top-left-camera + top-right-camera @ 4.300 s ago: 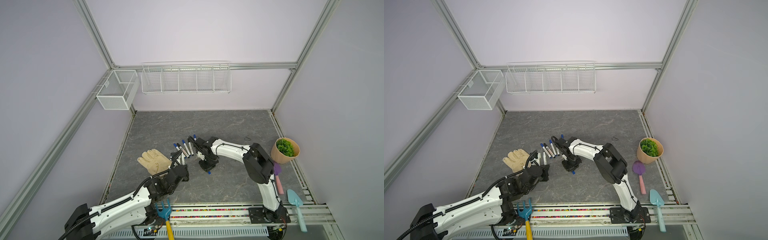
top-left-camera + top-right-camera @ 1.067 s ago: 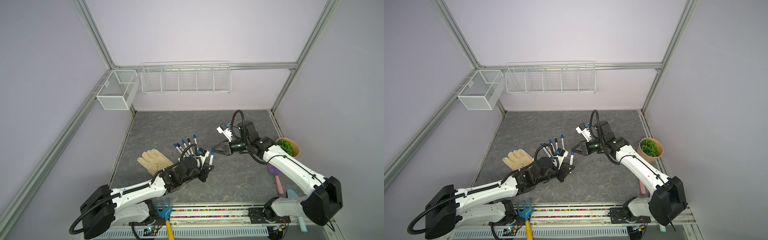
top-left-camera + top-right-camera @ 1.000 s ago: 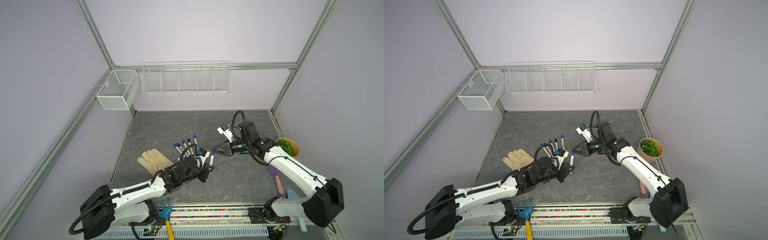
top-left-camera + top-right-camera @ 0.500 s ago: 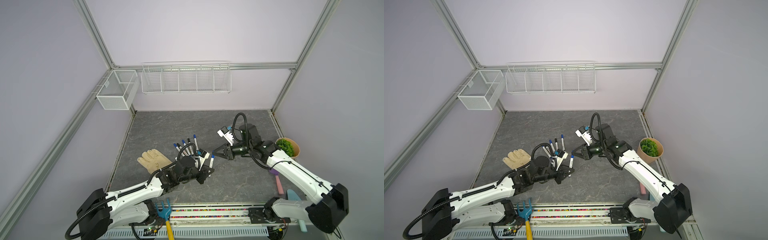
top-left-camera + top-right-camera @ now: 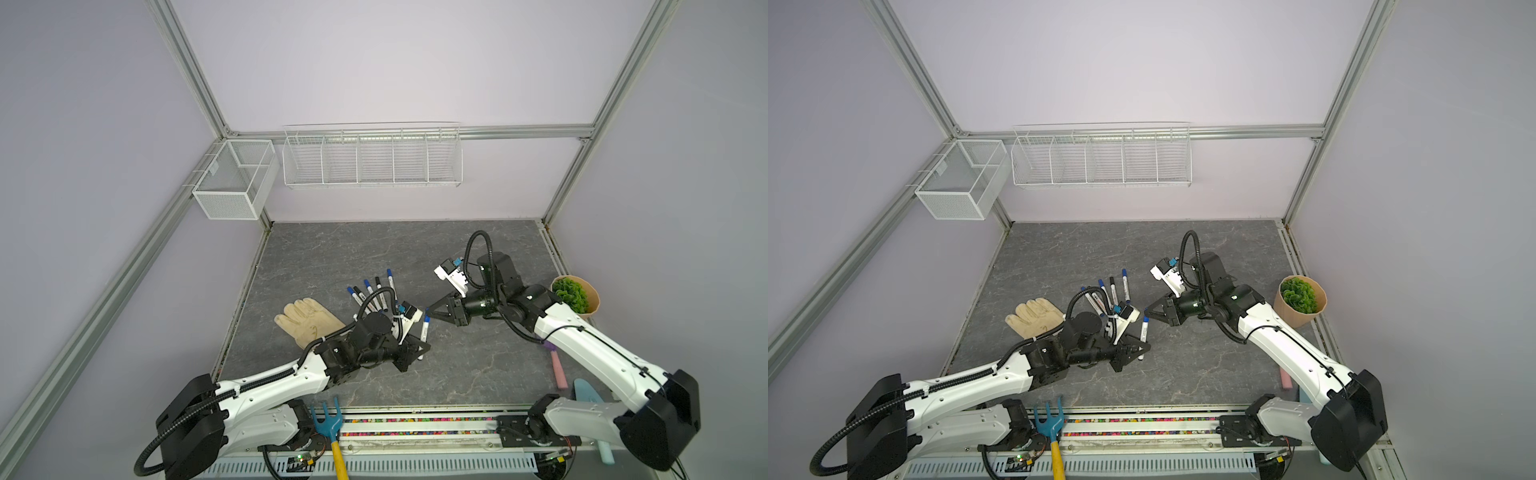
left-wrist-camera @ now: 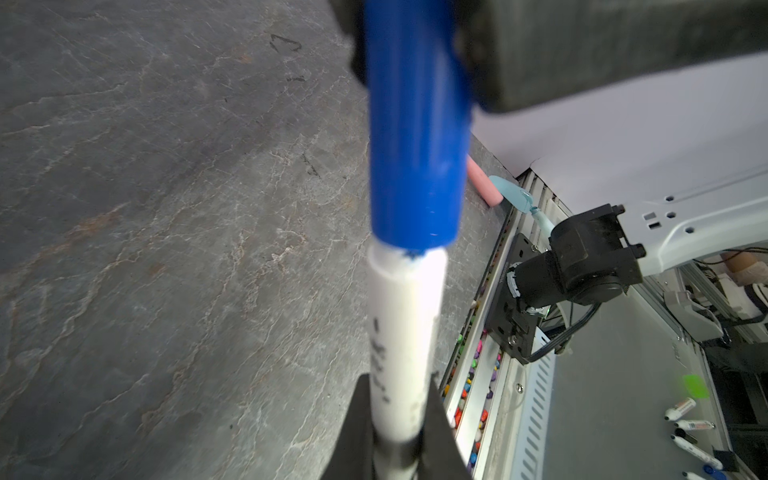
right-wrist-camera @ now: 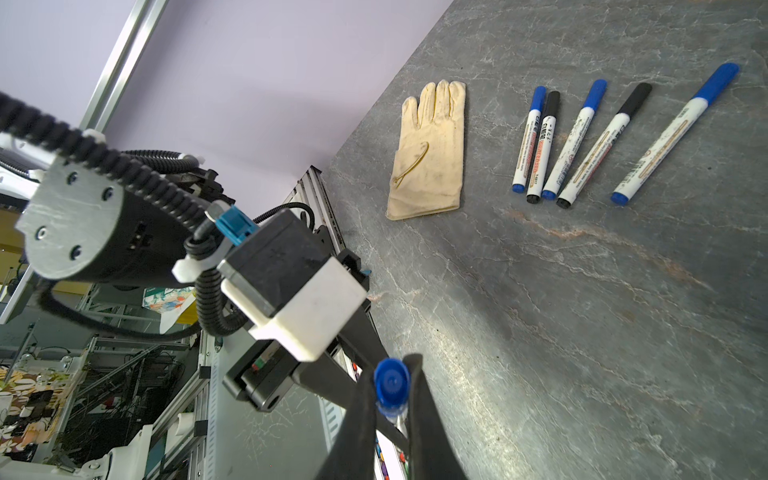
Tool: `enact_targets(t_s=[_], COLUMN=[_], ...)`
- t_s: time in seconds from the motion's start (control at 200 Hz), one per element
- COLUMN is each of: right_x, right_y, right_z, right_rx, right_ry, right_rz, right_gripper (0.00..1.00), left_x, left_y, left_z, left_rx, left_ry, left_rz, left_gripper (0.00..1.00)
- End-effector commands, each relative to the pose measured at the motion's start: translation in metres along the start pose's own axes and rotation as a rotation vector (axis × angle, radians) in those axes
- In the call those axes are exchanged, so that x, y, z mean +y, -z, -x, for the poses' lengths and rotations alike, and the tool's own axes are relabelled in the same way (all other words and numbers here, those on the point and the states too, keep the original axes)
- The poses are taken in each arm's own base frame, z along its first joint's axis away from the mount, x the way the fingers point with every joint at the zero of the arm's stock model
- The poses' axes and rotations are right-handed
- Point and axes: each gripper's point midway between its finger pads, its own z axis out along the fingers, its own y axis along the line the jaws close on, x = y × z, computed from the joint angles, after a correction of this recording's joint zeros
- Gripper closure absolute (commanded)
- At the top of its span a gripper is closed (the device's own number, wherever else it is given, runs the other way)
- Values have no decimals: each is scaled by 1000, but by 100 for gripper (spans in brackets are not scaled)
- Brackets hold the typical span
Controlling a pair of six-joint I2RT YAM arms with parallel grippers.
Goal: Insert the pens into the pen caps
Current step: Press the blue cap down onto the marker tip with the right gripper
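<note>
While the left jaws pinch the pen [image 6: 401, 332] by its barrel and the right jaws pinch the blue cap [image 6: 415, 137] over its tip, best keep both coaxial and press straight together.

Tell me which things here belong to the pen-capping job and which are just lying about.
Job: white-barrelled marker pen, blue plastic cap, five capped white pens in a row.
Lying about: cream fabric glove, green potted plant, yellow-handled blue garden fork.
</note>
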Motion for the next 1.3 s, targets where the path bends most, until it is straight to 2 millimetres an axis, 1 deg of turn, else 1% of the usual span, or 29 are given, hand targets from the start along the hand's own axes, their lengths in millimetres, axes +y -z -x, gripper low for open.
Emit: enact_targets(t_s=[0.0,0.11,0.17,0.26,0.32,0.385,0.505,0.565,0.66,0.775,0.929,1.044,1.089,1.179,1.294], right_x=[17,-6,-12,-10,-9,-8,-20,-24,-27,-30,-44,-54,-60,-71,-81], right_y=[-4,0,2,1,-1,-5,-10,-12,-14,-17,-18,-18,-19,-21,-23], right_z=[-87,-95,-98,-101,-103,-107,-117,-117,-115,-114,-112,-109,-110,-120,-130], right_rx=[294,293,289,295,309,331,384,389,387,396,402,398,405,445,485], right_ry=[-196,-173,-162,-162,-166,-169,-187,-195,-195,-208,-241,-282,-305,-351,-392], right_rz=[61,-98,-137,-127,-113,-104,-149,-160,-165,-177,-215,-222,-231,-261,-294], right_gripper=[91,92,92,92,92,92,93,93,93,93,93,93,93,93,93], left_x=[-23,-24,-24,-22,-22,-17,-9,-11,-17,-32,-49,-53,-53,-51,-49], left_y=[30,27,27,28,30,33,37,40,45,52,57,60,61,64,74], left_z=[127,128,130,134,139,146,161,171,188,211,230,235,235,235,235], left_rx=[-414,-404,-405,-420,-442,-469,-524,-558,-608,-666,-701,-707,-712,-722,-760], left_ry=[-55,-63,-70,-75,-77,-73,-75,-82,-94,-113,-140,-148,-148,-146,-140], left_rz=[-31,-39,-34,-16,-7,30,92,103,93,51,5,-4,-1,11,27], left_gripper=[100,100,100,100,100,100,100,100,100,100,100,100,100,100,100])
